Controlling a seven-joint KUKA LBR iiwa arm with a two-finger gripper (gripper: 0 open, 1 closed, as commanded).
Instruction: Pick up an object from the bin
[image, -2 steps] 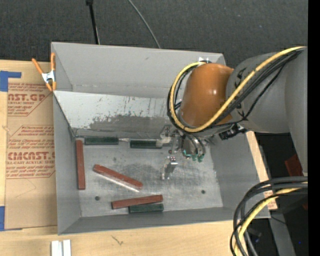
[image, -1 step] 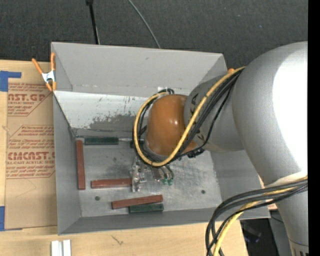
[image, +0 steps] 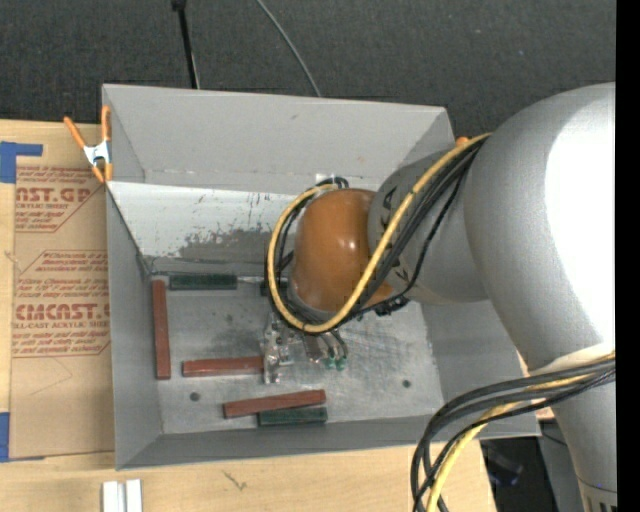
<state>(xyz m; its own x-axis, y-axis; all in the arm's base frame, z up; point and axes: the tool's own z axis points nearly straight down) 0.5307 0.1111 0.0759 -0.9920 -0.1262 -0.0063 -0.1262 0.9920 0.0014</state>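
My gripper (image: 275, 362) reaches down into the middle of the bin floor, under the orange cover. Its metal fingertip stands at the right end of a reddish-brown flat bar (image: 220, 367) that lies crosswise on the floor. I cannot see whether the bar is between the fingers. Another reddish-brown bar (image: 272, 403) lies just in front, with a dark green bar (image: 292, 418) tight against its near side.
A reddish-brown bar (image: 160, 328) lies lengthwise along the left wall. A dark green bar (image: 203, 283) rests at the back wall's foot. The arm and its cables cover the bin's right half.
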